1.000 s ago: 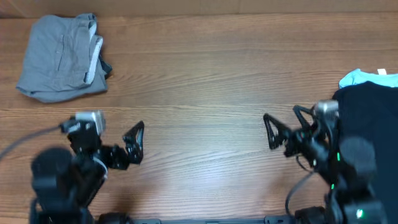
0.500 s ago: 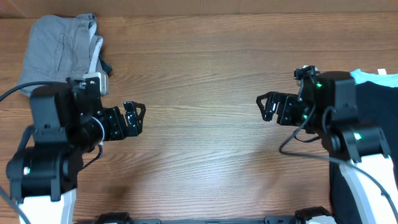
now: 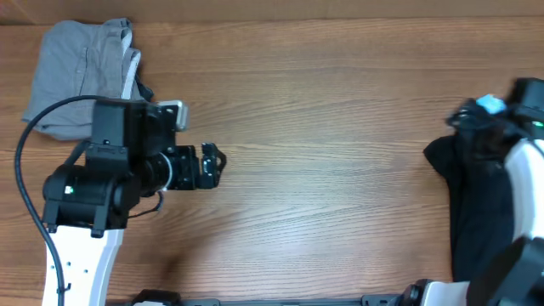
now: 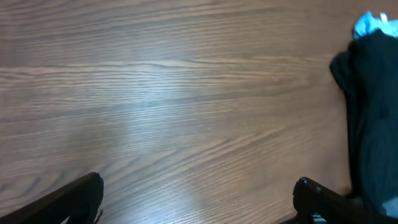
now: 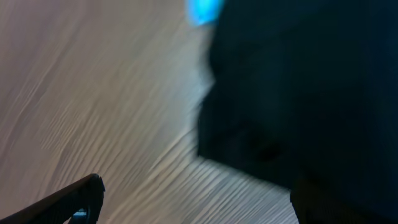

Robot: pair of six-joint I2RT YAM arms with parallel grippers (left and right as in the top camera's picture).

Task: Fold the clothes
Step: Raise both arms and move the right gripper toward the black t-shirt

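Observation:
A dark heap of clothes (image 3: pixel 476 204) lies at the table's right edge, black fabric with a light blue piece (image 3: pixel 490 104) at its far end. The left wrist view shows the heap (image 4: pixel 373 112) on its right side. A grey folded garment (image 3: pixel 81 76) rests at the far left. My left gripper (image 3: pixel 209 166) hovers over bare wood left of centre, open and empty (image 4: pixel 198 194). My right gripper (image 5: pixel 196 200) is open and empty, over the far end of the black fabric (image 5: pixel 298 81). The overhead view does not let me pick it out against the heap.
The brown wooden table (image 3: pixel 323 127) spans the view. The left arm's body (image 3: pixel 93 183) and its cable cover the near left. The right arm (image 3: pixel 527 170) lies over the dark heap at the right edge.
The left gripper has pushed out toward the table's middle. The right arm has swung right, from the open wood onto the dark heap. Both stay open.

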